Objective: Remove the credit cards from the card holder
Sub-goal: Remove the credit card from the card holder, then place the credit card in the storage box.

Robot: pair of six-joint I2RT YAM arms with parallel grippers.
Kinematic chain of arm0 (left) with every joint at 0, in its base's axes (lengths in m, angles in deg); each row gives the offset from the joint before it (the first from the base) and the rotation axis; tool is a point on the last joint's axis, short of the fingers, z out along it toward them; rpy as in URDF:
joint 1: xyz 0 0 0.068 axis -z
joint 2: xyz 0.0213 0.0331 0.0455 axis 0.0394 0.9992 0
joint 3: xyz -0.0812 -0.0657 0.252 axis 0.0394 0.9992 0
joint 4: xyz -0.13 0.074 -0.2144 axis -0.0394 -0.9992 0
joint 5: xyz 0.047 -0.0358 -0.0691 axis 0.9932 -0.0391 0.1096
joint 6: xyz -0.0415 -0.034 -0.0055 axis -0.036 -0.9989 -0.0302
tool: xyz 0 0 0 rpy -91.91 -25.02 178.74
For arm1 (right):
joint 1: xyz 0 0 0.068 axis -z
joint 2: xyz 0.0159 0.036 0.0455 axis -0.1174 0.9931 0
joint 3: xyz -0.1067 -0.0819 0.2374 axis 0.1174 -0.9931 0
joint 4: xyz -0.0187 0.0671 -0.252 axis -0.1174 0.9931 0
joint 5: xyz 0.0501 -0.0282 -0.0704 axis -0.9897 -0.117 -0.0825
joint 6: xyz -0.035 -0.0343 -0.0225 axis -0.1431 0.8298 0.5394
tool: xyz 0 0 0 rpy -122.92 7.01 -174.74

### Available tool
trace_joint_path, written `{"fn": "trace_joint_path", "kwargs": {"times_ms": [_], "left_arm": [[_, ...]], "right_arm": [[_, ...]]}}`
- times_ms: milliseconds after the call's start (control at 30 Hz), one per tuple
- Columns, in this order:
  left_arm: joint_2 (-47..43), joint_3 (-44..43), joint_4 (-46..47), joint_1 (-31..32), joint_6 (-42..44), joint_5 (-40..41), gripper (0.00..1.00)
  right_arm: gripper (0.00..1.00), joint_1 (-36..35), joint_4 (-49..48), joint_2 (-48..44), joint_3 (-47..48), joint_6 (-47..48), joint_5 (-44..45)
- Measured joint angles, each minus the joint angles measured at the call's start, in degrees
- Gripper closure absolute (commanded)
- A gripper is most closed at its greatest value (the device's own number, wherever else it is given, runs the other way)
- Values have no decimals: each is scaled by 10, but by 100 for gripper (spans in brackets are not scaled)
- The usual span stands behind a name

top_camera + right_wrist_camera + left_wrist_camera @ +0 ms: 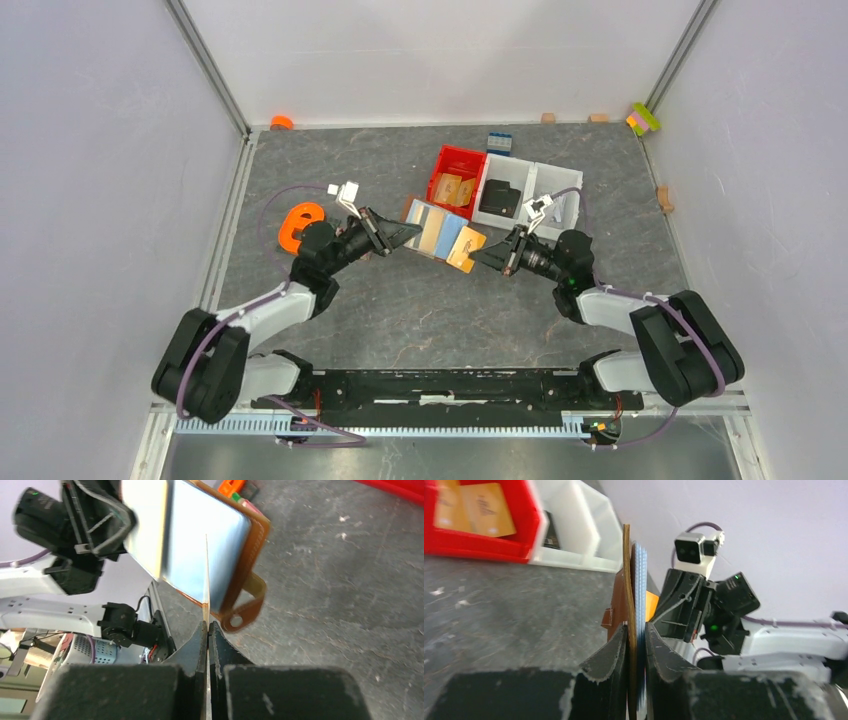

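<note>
Dark grey mottled tabletop inside white walls, arm bases at the near edge. Left hand is clamped on the brown card holder, fingers pressing both faces. The holder is held up in the air over mid-tabletop, card side up, between the two hands and just in front of the red bin. Pale blue card sits in the holder, lying within the brown rim; the right wrist view shows its flat face and the holder's strap tab hanging at the lower corner. Right hand is pinched tight on the outer end of the orange-tan card, which shows edge-on as a thin line between its fingers. This card is already out of the holder. The red bin holds tan flat items. The white bins beside it hold a black item. Orange letter-shaped piece lies left of the left hand. Blue block behind the bins.
</note>
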Motion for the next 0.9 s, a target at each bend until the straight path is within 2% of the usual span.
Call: {"fn": "trace_joint_path", "kwargs": {"times_ms": [133,233,700,900], "left_arm": [[-61,0,-113,0,46,67,98],[-79,0,-159,0,63,99,98],[-83,0,-242,0,93,143,98],[-137,0,-286,0,111,183,98]], "right_arm": [[100,0,66,9,9,28,15],[100,1,125,16,26,54,29],[100,4,303,-6,80,155,97],[100,4,357,-6,124,185,126]]}}
